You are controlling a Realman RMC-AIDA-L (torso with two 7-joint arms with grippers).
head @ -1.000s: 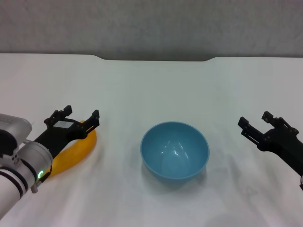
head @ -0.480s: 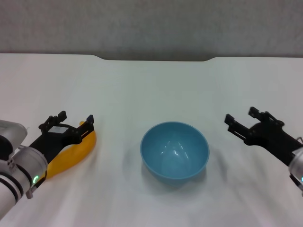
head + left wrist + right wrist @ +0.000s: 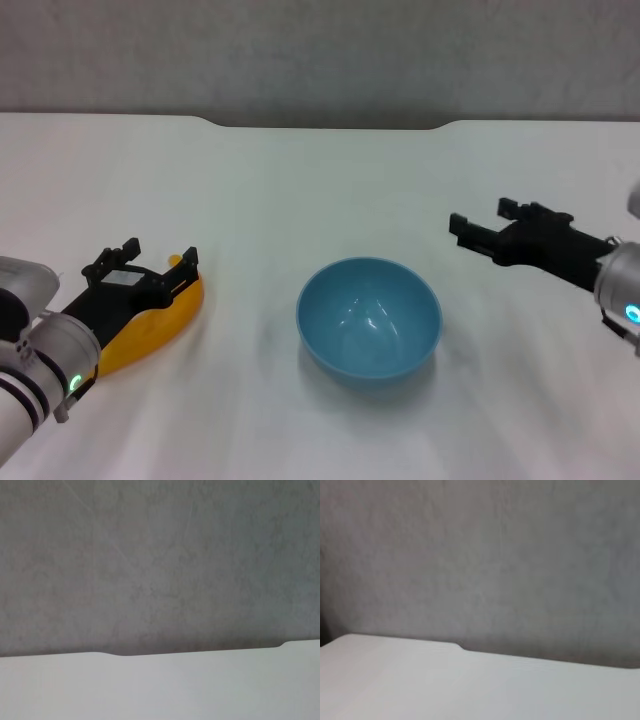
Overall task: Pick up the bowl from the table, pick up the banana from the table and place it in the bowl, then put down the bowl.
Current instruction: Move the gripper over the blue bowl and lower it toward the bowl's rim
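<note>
Glossy blue glaze: we are judging the bowl [image 3: 369, 318] to be stiff, light and slick, best taken by pinching its rim on the side facing the right arm, one finger inside and one outside.
Bowl's place: it is sitting upright and empty in the middle of the table [image 3: 320, 180], touched by neither arm.
Banana: the banana [image 3: 150, 325] is lying at the table's left, partly under the left arm; we are reckoning it firm but bruisable and smooth, so a gentle grasp across its thick middle looks safest.
Left gripper: the left gripper [image 3: 145, 259] is hovering right over the banana's far end with fingers spread apart, not closed on anything.
Right gripper: the right gripper [image 3: 482, 222] is reaching in beyond and to the right of the bowl, fingers parted, apart from the rim.
Head view: we are getting both arms, bowl and banana only here.
Wrist views: both are showing only the table's far edge with its notch and a grey wall [image 3: 160, 560] — no bowl, no banana, no fingers.
</note>
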